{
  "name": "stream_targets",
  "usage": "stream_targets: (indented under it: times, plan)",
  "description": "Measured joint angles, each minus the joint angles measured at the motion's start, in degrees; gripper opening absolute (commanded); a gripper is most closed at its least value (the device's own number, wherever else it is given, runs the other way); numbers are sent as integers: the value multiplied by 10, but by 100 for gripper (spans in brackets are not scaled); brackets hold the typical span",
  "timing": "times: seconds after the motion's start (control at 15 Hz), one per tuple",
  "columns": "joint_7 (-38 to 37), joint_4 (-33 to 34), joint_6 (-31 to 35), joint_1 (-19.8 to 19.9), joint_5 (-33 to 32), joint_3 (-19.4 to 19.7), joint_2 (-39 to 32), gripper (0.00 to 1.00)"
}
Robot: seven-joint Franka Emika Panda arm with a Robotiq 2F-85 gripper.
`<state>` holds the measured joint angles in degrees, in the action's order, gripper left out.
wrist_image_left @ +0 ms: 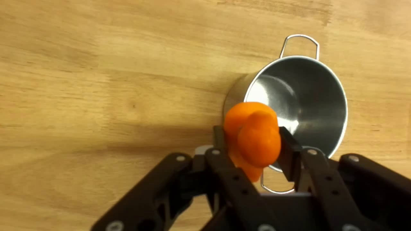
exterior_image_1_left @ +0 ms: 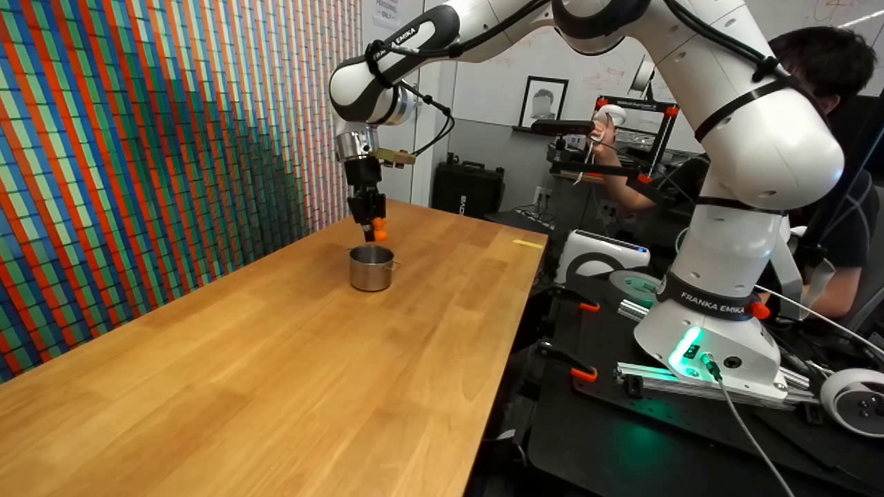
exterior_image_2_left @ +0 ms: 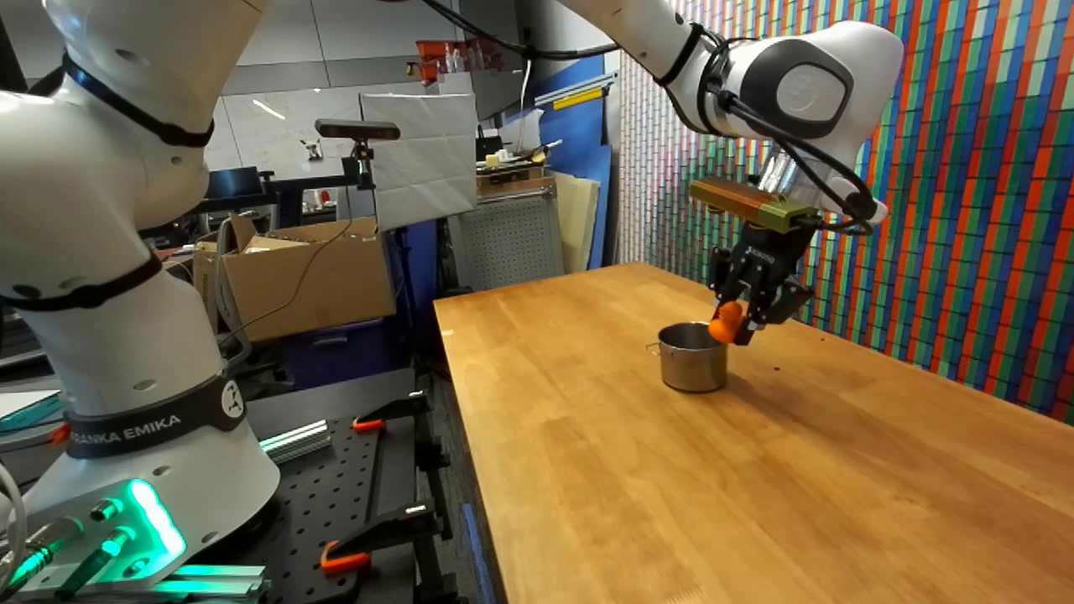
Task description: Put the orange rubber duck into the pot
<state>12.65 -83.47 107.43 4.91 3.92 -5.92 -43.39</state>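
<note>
The hand is clamped on the orange rubber duck, one finger on each side, and the duck hangs in the air by the edge of the pot, which stands upright on the wooden surface. In the wrist view only part of the duck covers the pot's mouth; the rest of it hides the pot's side and some wood. So if the hand lets go right here, I think the duck may bump the rim and fall outside, because it does not look to be over the middle. If the hand goes down first, a finger could press on the rim and make the pot slide or tip. The duck looks smooth and round, so it might slip out too soon. Now the words: the black band at the foot of the robot arm says FRANKA EMIKA, and that name is higher up too, partly hidden. Small letters on the hand look like ROBOTIQ upside down, but they are blurry. A paper sign seems to say PERSONNEL ONLY. The black case has sideways letters that I cannot read for sure
</note>
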Motion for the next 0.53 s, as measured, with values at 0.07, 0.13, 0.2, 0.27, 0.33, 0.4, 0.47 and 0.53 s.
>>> stream_targets:
  times: [0.07, 0.13, 0.2, 0.27, 0.33, 0.4, 0.47, 0.53]
  plan:
    - [2, 3, -7, -1, 2, -1, 0, 23]
    - [4, 4, -10, -2, 6, -2, 0, 22]
    - [6, 4, -10, -3, 9, -3, 0, 22]
    - [9, 4, -10, -4, 11, -4, -1, 22]
    - [12, 4, -10, -5, 14, -6, -2, 66]
    - [15, 3, -10, -6, 16, -8, -3, 67]
    - [16, 3, -10, -7, 19, -10, -5, 72]
    - [17, 3, -10, -8, 22, -12, -7, 81]
